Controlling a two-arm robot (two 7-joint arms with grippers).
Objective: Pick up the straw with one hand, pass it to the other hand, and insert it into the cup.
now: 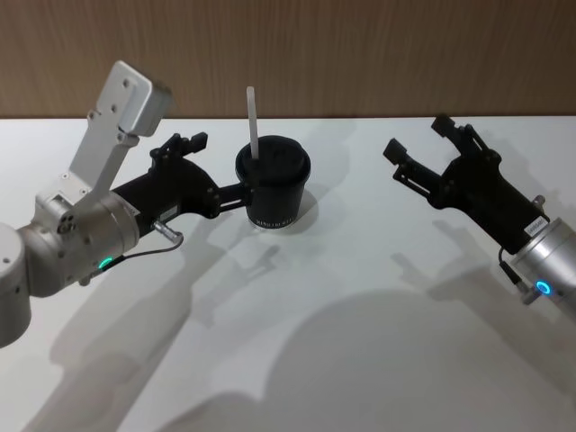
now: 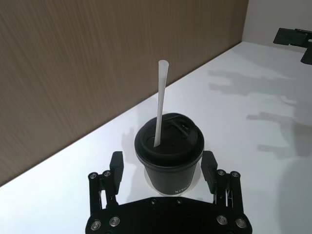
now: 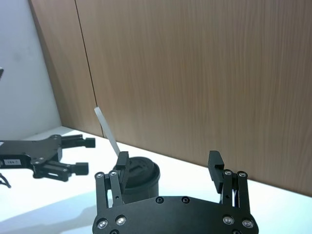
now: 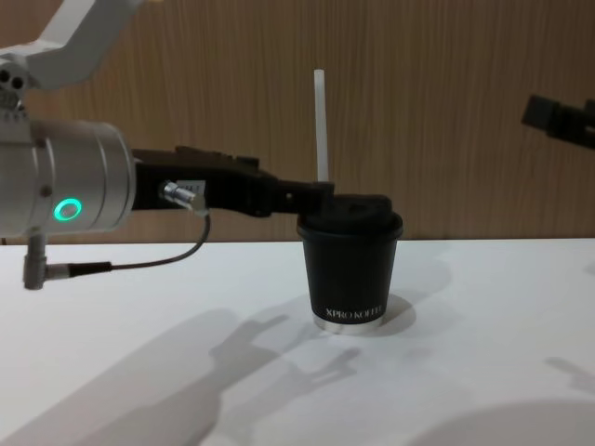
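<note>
White table (image 1: 360, 297), straw (image 1: 253, 121) upright in cup (image 1: 274, 184), left gripper (image 2: 162, 168) open w/ fingers flanking cup, chest view shows "XPRO KOFFEE", right gripper (image 1: 427, 148) open, empty, well apart.

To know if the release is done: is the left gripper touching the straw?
Apart. In the left wrist view the left gripper has its jaws open on either side of the cup, low down, while the straw stands free in the lid.

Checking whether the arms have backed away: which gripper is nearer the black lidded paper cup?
Left. The left gripper is open, its fingers flanking the black lidded paper cup that holds the white straw. The right gripper hangs open, well off to the cup's right.
</note>
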